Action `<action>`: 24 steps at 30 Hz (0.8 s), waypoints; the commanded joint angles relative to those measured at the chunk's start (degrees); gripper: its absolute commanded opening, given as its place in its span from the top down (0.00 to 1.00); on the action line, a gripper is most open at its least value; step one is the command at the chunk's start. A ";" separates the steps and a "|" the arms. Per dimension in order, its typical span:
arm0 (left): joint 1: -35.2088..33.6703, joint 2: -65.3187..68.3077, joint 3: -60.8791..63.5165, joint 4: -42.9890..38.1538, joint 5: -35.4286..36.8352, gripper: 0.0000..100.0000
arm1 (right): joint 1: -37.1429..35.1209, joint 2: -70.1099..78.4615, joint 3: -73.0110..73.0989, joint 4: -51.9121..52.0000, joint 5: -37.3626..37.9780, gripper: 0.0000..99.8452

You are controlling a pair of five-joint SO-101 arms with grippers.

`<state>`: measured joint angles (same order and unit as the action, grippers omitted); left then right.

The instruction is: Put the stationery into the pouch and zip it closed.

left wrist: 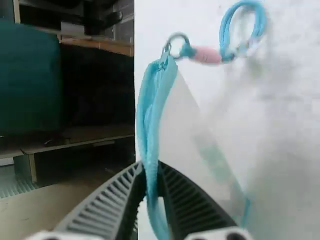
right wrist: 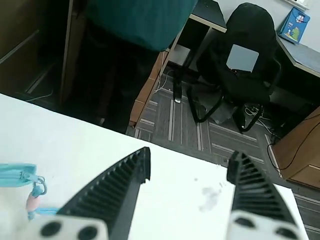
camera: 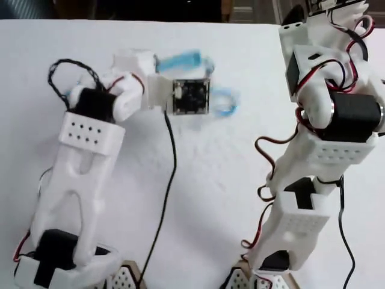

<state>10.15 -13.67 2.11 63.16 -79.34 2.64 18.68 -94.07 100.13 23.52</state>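
We see the white table, the clear blue-edged pouch at its far side, the left end effector clamped on the pouch's zipper edge, the right end effector spread apart above the table, and the pink zip pull with its blue loop.

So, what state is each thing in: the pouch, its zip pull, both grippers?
left gripper: jaws shut on pouch.
right gripper: jaws open, empty.
pouch: held by its blue zip edge; zipped or not, cannot tell.
zip pull: at the zip end away from the jaws, ungripped.
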 commanded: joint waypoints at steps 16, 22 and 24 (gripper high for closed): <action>3.74 -3.47 23.47 -0.26 -12.84 0.98 | -0.13 -1.98 -1.41 1.27 -0.09 0.74; 4.09 -3.03 34.55 -3.78 -13.10 0.98 | 0.04 -1.98 -1.41 1.27 -0.09 0.74; 3.65 -3.03 37.54 -4.31 -13.27 0.98 | -0.04 -1.98 -1.41 1.27 -0.09 0.74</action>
<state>14.29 -15.96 36.04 59.91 -79.34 2.64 18.68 -94.07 100.22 23.52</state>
